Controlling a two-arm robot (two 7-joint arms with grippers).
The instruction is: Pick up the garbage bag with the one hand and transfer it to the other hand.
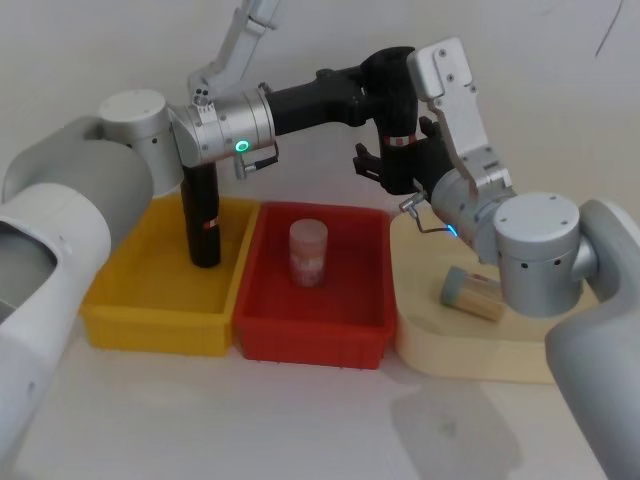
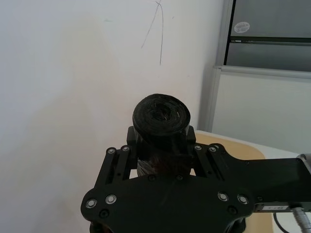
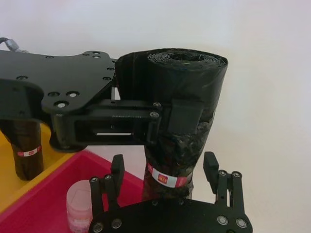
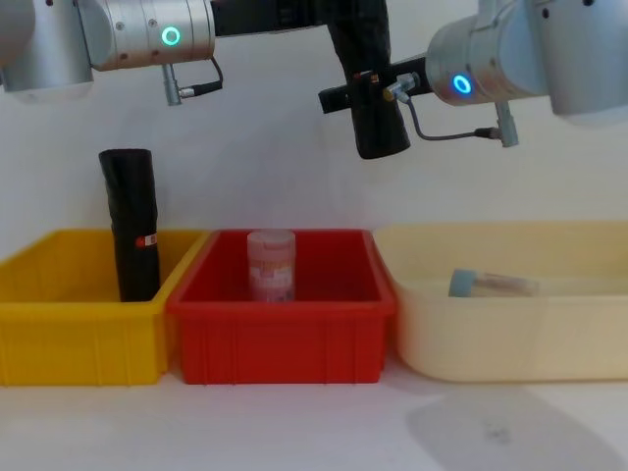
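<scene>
**Bag roll held above red bin**

My left claw (image 3: 146, 119) is clamped on the black garbage bag roll (image 3: 182, 97), upright, high over the red bin (image 4: 285, 324). My right claw (image 3: 165, 170) sits wide open, fingers either side of the roll's lower end, not touching.

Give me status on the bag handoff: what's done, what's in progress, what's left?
Done: the left hand has the garbage bag roll clamped and lifted above the red bin.

In hand: the right hand sits open around the roll's lower end, one finger on each side, not yet closed.

Left: the right hand closes, then the left releases. A second roll stands in the yellow bin.
</scene>
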